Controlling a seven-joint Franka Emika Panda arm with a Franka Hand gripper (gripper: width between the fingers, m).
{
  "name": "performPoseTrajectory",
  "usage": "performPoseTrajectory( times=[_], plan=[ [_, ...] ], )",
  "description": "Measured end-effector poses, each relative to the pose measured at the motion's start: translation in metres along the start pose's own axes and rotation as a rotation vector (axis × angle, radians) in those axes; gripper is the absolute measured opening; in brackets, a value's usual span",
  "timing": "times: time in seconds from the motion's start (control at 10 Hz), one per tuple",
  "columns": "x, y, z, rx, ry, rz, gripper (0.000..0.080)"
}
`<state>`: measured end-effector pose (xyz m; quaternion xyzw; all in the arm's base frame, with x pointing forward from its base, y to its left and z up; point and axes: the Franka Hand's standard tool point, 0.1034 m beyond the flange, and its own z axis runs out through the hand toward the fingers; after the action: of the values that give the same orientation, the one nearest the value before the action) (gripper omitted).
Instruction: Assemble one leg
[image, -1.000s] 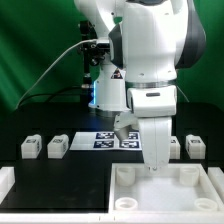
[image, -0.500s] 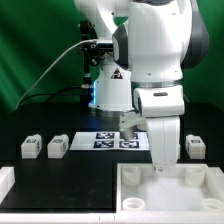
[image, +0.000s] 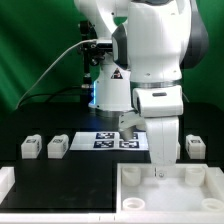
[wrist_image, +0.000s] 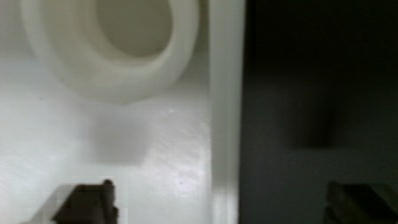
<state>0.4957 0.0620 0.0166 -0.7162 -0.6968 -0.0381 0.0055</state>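
Observation:
My gripper (image: 160, 168) points straight down over the back rim of the large white tray-like piece (image: 150, 190). In the wrist view the gripper (wrist_image: 224, 203) is open and empty. One finger (wrist_image: 84, 202) is over the white tray and the other (wrist_image: 365, 202) over the black table, with the tray's rim (wrist_image: 224, 110) between them. A round corner socket (wrist_image: 134, 35) shows in the tray. Two legs (image: 30, 147) (image: 57, 146) stand at the exterior view's left and one leg (image: 195, 146) at its right, all apart from the gripper.
The marker board (image: 108, 140) lies behind the tray, under the arm. A white piece's corner (image: 5, 182) shows at the exterior view's lower left. The tray has further sockets (image: 128, 177) (image: 196, 176). A green curtain hangs behind.
The gripper moved the tray a little to the exterior view's right one second ago. It has held still over the last half second.

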Motion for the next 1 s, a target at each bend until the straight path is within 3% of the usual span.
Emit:
performPoseTrajectory(
  times=[0.1,0.2,0.8,0.9,1.0],
  plan=[
    [0.0,0.0,0.0,0.0,0.0,0.001,0.0636],
    [-0.001,0.0,0.0,0.0,0.0,0.001,0.0646],
    [-0.002,0.0,0.0,0.0,0.0,0.004,0.0649],
    [-0.002,0.001,-0.002,-0.004,-0.001,0.016,0.0649],
    [-0.002,0.002,-0.015,-0.019,-0.003,0.087,0.0649]
  ],
)
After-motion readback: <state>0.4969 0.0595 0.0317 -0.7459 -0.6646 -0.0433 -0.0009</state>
